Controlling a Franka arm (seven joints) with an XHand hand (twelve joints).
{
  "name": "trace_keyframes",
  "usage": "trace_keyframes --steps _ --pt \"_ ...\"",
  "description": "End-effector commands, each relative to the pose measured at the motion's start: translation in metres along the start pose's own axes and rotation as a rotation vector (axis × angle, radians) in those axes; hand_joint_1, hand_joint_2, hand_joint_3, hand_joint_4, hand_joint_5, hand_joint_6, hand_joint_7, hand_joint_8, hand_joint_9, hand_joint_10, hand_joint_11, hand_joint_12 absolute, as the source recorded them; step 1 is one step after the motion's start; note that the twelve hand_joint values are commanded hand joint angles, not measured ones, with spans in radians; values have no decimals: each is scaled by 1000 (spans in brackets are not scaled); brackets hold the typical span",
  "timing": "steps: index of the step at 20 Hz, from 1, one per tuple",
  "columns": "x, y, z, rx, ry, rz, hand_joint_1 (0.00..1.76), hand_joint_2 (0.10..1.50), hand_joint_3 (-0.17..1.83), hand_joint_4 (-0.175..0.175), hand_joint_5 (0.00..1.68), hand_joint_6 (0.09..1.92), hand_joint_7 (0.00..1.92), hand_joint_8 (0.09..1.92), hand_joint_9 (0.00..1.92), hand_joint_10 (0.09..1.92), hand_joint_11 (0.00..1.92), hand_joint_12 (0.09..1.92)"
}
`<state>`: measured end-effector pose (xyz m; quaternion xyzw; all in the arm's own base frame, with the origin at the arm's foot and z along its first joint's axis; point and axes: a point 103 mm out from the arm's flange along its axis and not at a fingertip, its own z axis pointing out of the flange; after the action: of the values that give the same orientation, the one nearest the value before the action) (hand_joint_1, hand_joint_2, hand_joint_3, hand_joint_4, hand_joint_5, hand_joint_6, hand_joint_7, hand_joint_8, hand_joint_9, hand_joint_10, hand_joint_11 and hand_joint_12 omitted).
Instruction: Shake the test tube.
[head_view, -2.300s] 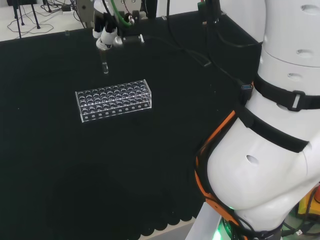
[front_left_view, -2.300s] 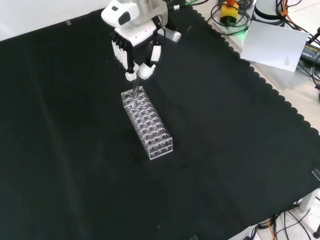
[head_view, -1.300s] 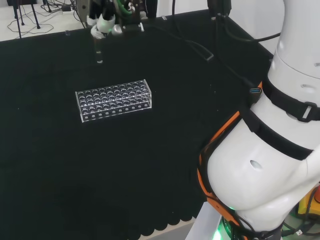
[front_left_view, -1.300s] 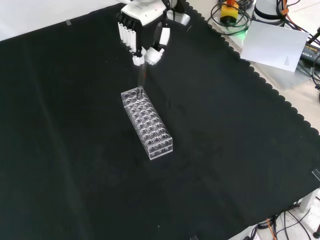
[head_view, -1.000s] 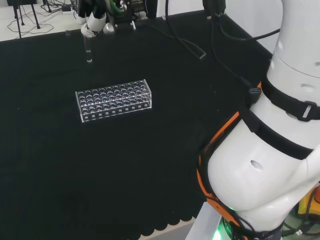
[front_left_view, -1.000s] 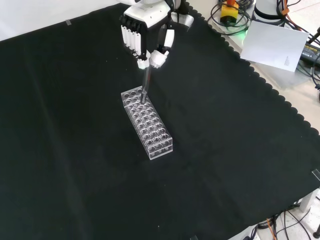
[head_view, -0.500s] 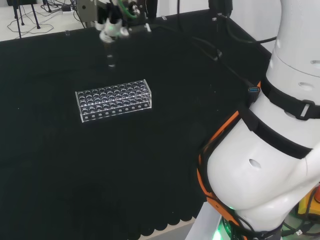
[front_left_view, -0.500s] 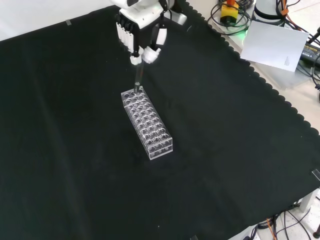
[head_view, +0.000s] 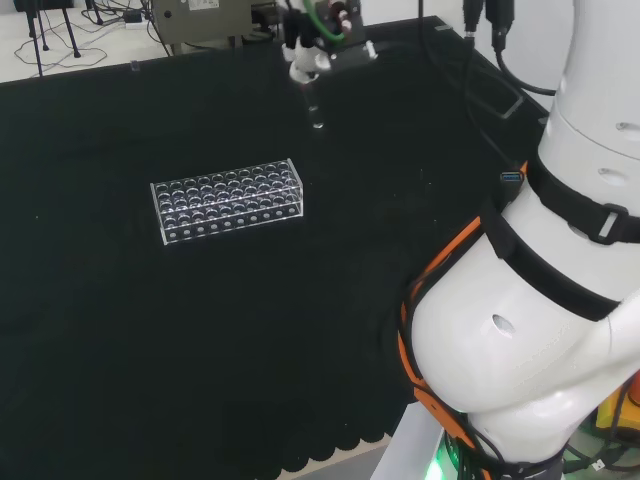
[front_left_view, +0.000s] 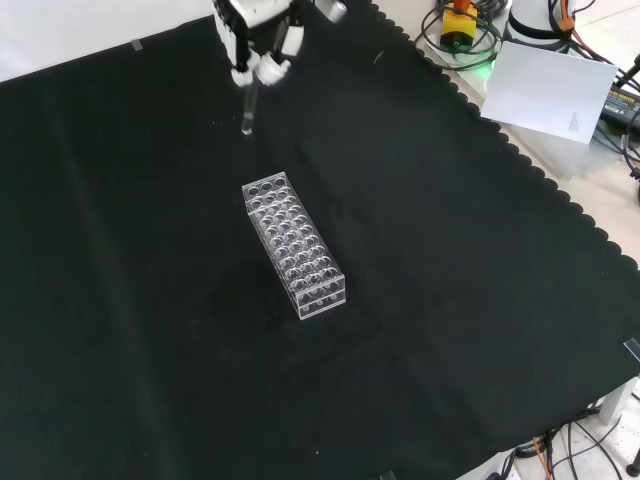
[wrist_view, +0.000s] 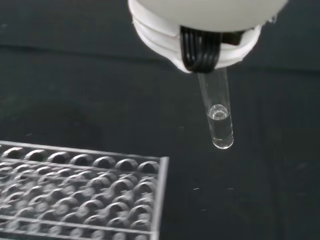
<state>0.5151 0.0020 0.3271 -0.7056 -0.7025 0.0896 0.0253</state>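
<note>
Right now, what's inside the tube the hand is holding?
A little clear liquid sits at the bottom of the tube, with a bubble on top. The hand covers the tube's upper end, so that part can't be seen.

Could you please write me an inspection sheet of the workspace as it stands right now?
Surface: black cloth covers the bench, scalloped at its edge.
Job's things: test tube held upright above the cloth, a little clear liquid at its bottom; clear rack stands on the cloth, apart from the tube, no tubes seen in it.
Clutter: white sheet lies off the cloth's edge.
Hand: the hand pinches the tube's top.
Cables: orange cable runs along the arm's link; cables lie beyond the cloth.
Surroundings: grey box behind the bench in the head view.
</note>
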Motion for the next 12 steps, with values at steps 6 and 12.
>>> trace_keyframes --steps 6,12 --pt "43 8 -3 -8 39 -72 1442 634 582 -175 1430 87 1470 545 1410 400 1408 1020" --pt "92 17 -11 -22 75 -170 1442 634 582 -175 1431 87 1471 544 1411 399 1407 1020"
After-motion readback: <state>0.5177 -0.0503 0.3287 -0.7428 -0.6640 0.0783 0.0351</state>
